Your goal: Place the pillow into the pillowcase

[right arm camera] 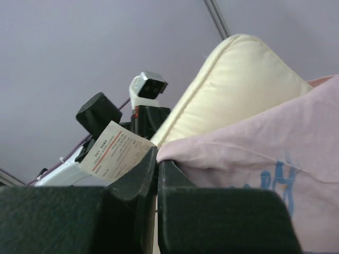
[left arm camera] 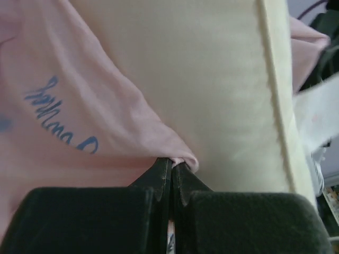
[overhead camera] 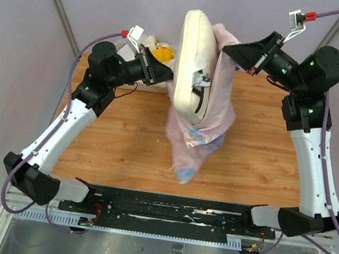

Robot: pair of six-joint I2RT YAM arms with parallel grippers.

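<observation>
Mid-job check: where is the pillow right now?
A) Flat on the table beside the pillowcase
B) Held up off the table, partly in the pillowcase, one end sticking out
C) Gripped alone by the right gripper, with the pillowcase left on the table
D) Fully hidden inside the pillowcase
B: the cream pillow sticks out past the rim of the pink pillowcase. The left gripper and the right gripper each pinch that rim shut, and the case hangs above the table.

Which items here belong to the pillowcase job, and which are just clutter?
Job: pillow, pillowcase, left gripper and right gripper, both shut on the pillowcase's edge.
Lying about: yellow cloth, white cloth, bunched beside the left gripper.
</observation>
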